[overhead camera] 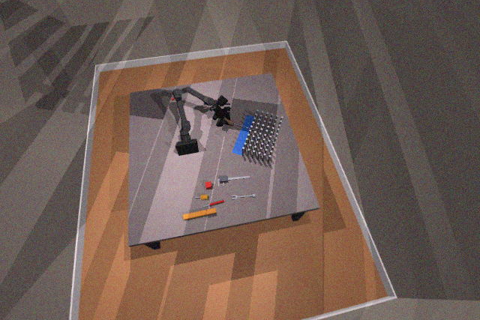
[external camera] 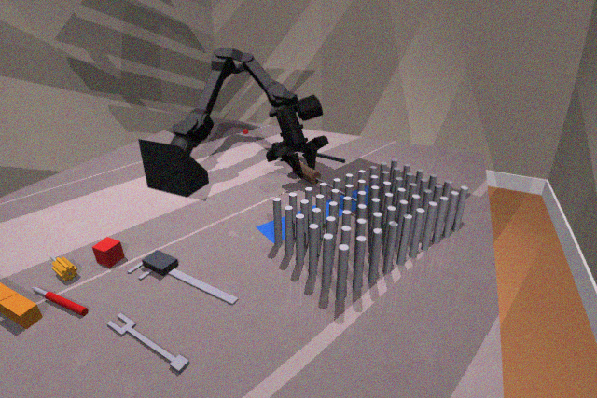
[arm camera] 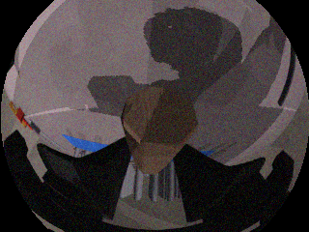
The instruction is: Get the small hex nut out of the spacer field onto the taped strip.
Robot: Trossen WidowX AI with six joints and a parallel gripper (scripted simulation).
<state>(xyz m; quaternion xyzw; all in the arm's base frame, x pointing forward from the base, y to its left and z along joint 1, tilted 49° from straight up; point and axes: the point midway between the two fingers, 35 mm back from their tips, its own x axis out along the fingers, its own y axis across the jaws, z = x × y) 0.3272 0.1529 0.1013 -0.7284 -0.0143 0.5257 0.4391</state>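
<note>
My gripper (overhead camera: pixel 224 121) (external camera: pixel 305 168) (arm camera: pixel 154 141) is shut on the wooden handle (external camera: pixel 311 173) (arm camera: pixel 161 118) of a tool with a thin metal rod. It holds the tool low, on the near side of the blue taped strip (overhead camera: pixel 238 147) (external camera: pixel 268 229) (arm camera: pixel 83 143). The rod (overhead camera: pixel 239 126) slants across the strip to the front edge of the standing metal spacers (overhead camera: pixel 263 136) (external camera: pixel 342 270) (arm camera: pixel 154 186). Its tip is hidden or too small to tell, so its depth among them is unclear. The spacers stand upright. The hex nut cannot be made out.
A dark rod (external camera: pixel 331 157) (arm camera: pixel 288 79) is behind the gripper. To the side lie a grey block with a flat bar (overhead camera: pixel 223 178) (external camera: pixel 160 262), a red cube (overhead camera: pixel 208 185) (external camera: pixel 108 253), a yellow bundle (overhead camera: pixel 204 197), a red-handled tool (overhead camera: pixel 217 202), a forked tool (external camera: pixel 150 343) and an orange bar (overhead camera: pixel 199 213).
</note>
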